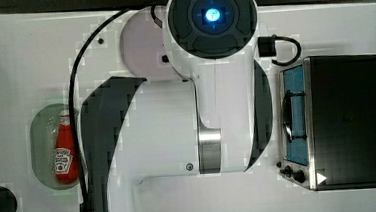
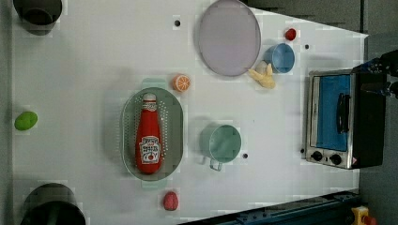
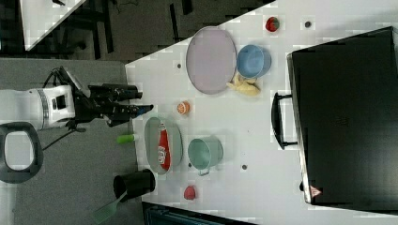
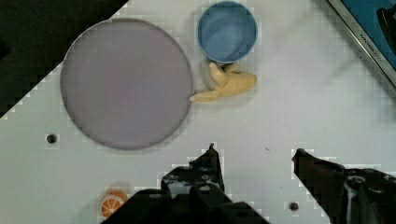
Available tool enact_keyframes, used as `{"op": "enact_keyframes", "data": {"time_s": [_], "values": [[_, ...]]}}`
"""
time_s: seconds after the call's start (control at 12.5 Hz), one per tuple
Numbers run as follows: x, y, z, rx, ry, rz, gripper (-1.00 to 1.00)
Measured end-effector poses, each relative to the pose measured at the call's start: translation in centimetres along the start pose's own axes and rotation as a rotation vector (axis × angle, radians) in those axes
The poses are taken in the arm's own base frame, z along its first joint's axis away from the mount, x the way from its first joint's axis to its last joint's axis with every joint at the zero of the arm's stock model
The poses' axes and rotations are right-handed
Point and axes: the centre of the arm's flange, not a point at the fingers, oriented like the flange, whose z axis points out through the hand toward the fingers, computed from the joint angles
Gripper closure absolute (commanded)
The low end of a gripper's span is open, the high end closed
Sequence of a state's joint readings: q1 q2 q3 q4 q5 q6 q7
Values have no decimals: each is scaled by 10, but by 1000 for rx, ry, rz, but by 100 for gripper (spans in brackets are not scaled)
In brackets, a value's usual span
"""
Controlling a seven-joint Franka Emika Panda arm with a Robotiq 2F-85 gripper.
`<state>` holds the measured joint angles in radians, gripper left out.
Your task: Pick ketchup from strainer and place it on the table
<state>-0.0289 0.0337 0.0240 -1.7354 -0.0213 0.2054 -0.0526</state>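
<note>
The red ketchup (image 2: 149, 136) with its white cap lies lengthwise inside the pale green strainer (image 2: 176, 133) on the white table (image 2: 94, 65). In the top view the ketchup (image 1: 65, 154) and strainer (image 1: 42, 146) sit at the far left, partly behind the arm. The right view shows my gripper (image 3: 141, 105) held off the table, apart from the strainer (image 3: 152, 140) and the ketchup (image 3: 163, 150). In the wrist view my gripper (image 4: 255, 153) stands open with nothing between its fingers, over bare table.
A teal mug (image 2: 223, 143) stands beside the strainer and an orange half (image 2: 181, 82) lies near its rim. A grey plate (image 2: 229, 37), blue bowl (image 2: 280, 57), banana (image 2: 264, 77), two strawberries (image 2: 171, 200), a lime (image 2: 26, 120) and a toaster oven (image 2: 340, 119) share the table.
</note>
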Motion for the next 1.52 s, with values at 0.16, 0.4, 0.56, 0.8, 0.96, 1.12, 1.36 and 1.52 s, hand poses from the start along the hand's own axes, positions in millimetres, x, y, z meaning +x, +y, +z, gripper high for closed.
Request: {"op": "enact_keyframes", "data": {"time_s": [0.16, 0.4, 0.56, 0.8, 0.96, 1.12, 1.36, 1.52], "values": [[-14, 15, -5, -53, -71, 7, -82], [-33, 19, -35, -8, -52, 0, -100], [-51, -3, -41, 1, -29, -52, -100], [-111, -65, -29, -9, -31, -211, -100], [-169, -117, -5, -21, -69, -355, -100], [-236, -157, 21, -41, -114, -501, -100], [-332, -188, 54, -63, -171, -687, -100], [-378, -195, 78, -44, -166, -749, -100]]}}
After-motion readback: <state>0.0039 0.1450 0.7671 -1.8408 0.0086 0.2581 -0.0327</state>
